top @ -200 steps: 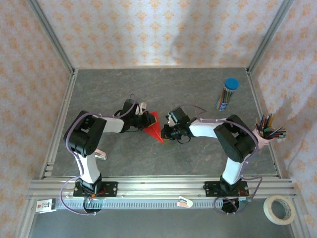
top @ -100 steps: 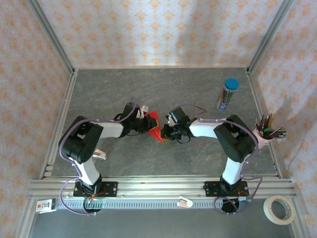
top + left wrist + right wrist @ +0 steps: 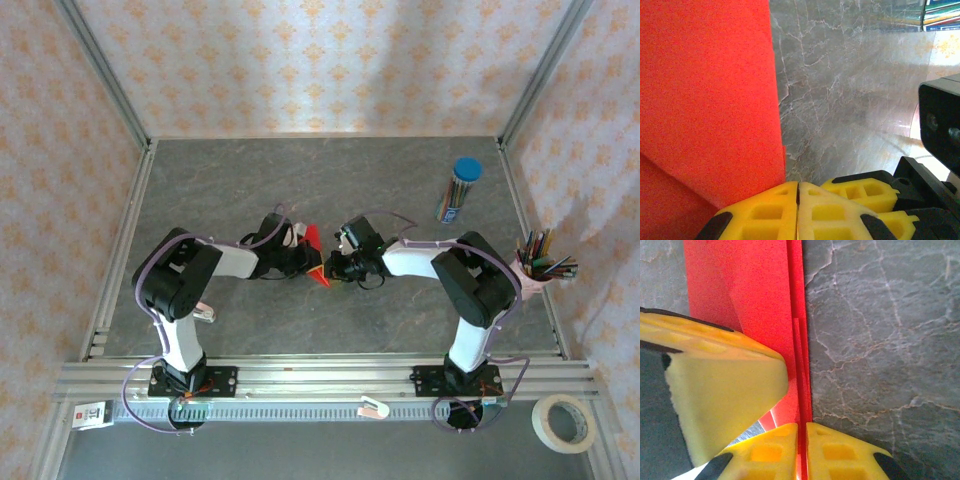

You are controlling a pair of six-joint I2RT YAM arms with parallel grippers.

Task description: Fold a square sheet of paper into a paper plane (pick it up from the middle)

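Top external view: my left pincer [image 3: 303, 262] sits at mid-table, touching the red paper [image 3: 313, 240] from the left. Left wrist view: its yellow pads [image 3: 765, 210] are pressed fully together with nothing seen between them, and the paper runs up beside the left pad. The paper, folded and creased, lies between both pincers on the grey table [image 3: 300, 180]. My right pincer [image 3: 333, 268] meets it from the right. Right wrist view: its pads are slightly parted around the paper's long edge.
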